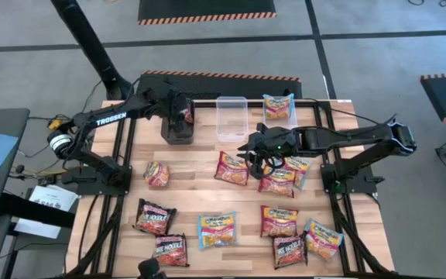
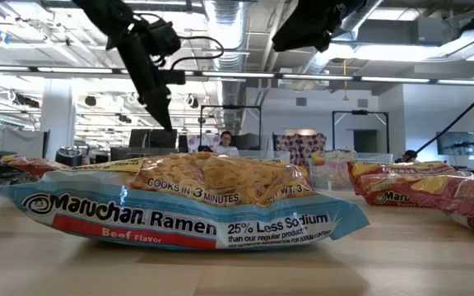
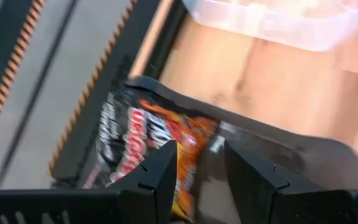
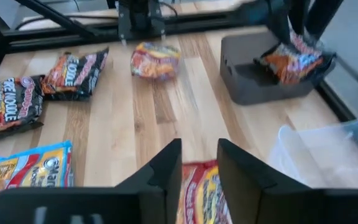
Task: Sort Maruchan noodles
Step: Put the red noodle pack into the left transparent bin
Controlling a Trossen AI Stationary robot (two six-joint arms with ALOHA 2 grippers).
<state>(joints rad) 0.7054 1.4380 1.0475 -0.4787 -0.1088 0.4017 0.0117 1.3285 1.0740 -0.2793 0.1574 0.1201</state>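
Maruchan noodles [image 1: 217, 230] lie scattered on the table's near part, the right gripper [image 1: 255, 160] hovers narrowly parted above a red packet [image 1: 231, 168], and farther back the left gripper [image 1: 183, 115], parted, empty, is over a dark packet [image 3: 143, 140] in the black bin [image 1: 178, 132], beside the clear bin [image 1: 231, 118].

A black bin [image 1: 178, 128] and a clear plastic bin [image 1: 231, 118] stand apart on the wooden bench [image 1: 192, 194]; a person [image 2: 225, 143] sits far behind

Pale wood-plank worktop [image 1: 200, 198]. Flat plastic noodle packets: black-red [image 1: 154, 217], red-orange-yellow [image 1: 278, 221], light blue-yellow [image 1: 217, 230]. Dark grey plastic bin [image 1: 178, 133], clear plastic bin [image 1: 231, 118].
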